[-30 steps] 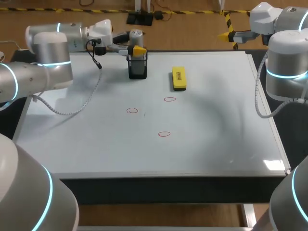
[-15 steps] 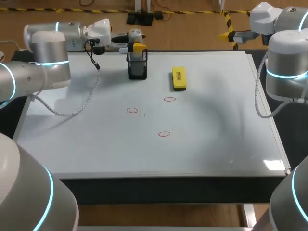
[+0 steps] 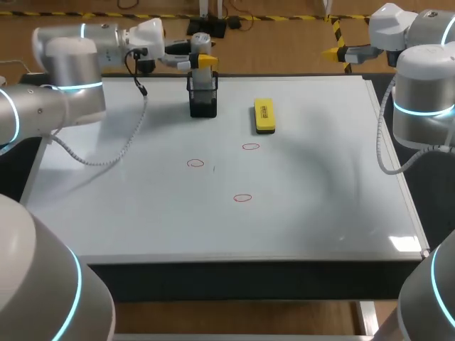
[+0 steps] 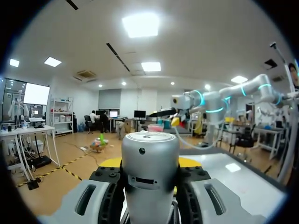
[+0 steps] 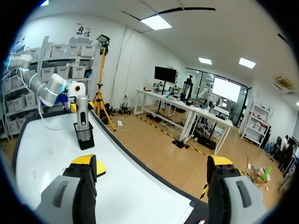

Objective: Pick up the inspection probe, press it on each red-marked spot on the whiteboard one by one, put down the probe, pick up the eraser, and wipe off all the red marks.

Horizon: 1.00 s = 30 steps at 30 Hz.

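The inspection probe point(image 4: 150, 173) is a smooth, silver-grey metal cylinder with a flat rounded cap, a small dark hole and a narrow slot on its side. It stands upright between the two fingers of the left hand point(image 3: 204, 61), which is pinched on it from both sides; the yellow tips show just behind the cylinder in the left wrist view. From above, the probe's cap rises over the hand, and its lower end points down into the mouth of the black, box-shaped holder point(image 3: 202, 98) at the far edge of the whiteboard point(image 3: 320, 206). I cannot tell whether the lower end is clear of the holder.

The whiteboard is glossy white and flat, and carries three small red ovals point(image 3: 195, 163) point(image 3: 250, 147) point(image 3: 242, 197) near its middle. A yellow, block-shaped eraser point(image 3: 264, 116) lies flat on the board beside the holder, well apart from the left hand.

The right hand point(image 5: 152, 163) is spread wide with nothing between its fingers, off beyond the board's far right corner.
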Motion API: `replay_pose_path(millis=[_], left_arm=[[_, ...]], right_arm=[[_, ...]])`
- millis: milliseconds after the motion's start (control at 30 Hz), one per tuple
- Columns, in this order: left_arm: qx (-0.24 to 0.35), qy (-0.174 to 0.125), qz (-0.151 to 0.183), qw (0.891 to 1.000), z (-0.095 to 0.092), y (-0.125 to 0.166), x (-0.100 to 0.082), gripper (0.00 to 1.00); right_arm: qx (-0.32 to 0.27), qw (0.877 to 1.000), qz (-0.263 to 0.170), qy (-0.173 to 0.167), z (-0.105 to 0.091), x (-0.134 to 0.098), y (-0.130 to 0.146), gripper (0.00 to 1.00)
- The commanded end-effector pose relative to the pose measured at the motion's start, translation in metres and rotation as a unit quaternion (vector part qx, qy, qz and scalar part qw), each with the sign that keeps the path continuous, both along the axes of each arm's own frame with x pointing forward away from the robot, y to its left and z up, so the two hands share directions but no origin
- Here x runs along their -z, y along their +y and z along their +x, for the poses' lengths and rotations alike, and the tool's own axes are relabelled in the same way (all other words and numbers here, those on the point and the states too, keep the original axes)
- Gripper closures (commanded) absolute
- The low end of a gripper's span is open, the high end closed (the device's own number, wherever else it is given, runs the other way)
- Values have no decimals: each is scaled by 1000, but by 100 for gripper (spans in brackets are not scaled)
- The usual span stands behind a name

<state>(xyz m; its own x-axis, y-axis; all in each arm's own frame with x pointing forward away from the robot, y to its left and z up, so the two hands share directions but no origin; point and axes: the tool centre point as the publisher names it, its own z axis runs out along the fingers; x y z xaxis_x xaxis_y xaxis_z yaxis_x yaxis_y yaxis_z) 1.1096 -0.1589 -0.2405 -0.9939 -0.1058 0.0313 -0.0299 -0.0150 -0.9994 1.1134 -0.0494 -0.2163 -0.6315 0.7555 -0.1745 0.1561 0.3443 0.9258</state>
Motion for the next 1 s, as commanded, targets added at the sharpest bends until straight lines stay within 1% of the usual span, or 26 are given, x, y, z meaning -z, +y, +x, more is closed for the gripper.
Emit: replay_pose_path(millis=[33, 333, 667, 833, 1000], left_arm=[[-10, -1, 10, 1000, -8, 3, -16, 100], [-17, -7, 11, 1000, -12, 3, -38, 100], [-29, -13, -4, 999, -18, 5, -62, 100], [-36, -21, -16, 999, -23, 14, -77, 100], [-51, -26, -18, 998, -30, 32, -82, 100]], right_arm=[[0, 1000, 0, 1, 0, 0, 0, 0], [0, 1000, 0, 1, 0, 0, 0, 0], [0, 1000, 0, 1, 0, 0, 0, 0], [0, 1000, 0, 1, 0, 0, 0, 0], [0, 1000, 0, 1, 0, 0, 0, 0]])
